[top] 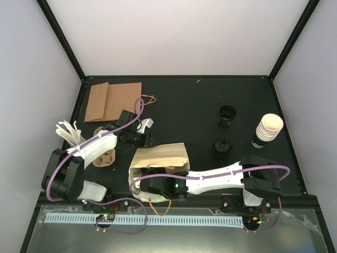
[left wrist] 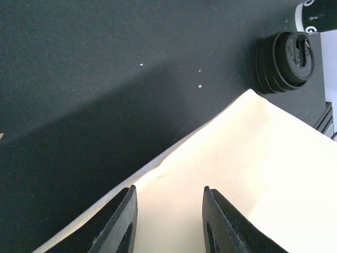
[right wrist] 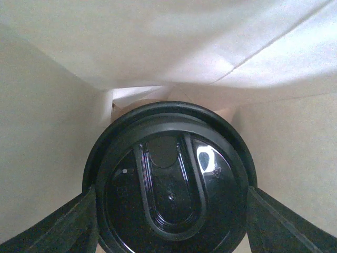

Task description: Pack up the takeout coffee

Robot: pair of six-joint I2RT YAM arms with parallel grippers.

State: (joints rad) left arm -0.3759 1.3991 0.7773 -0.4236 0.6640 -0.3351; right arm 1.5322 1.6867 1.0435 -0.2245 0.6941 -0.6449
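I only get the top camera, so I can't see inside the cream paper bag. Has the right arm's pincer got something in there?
Observer: Yes. Its wrist view shows the right pincer gripping a round black plastic lid by both sides, with the walls of the cream paper bag all around.
Operator: And the left pincer?
Observer: Its wrist view shows the left pincer with jaws apart and the bag's paper showing between them.
Operator: Is the cup there too?
Observer: The lid covers everything beneath it, so no cup shows.
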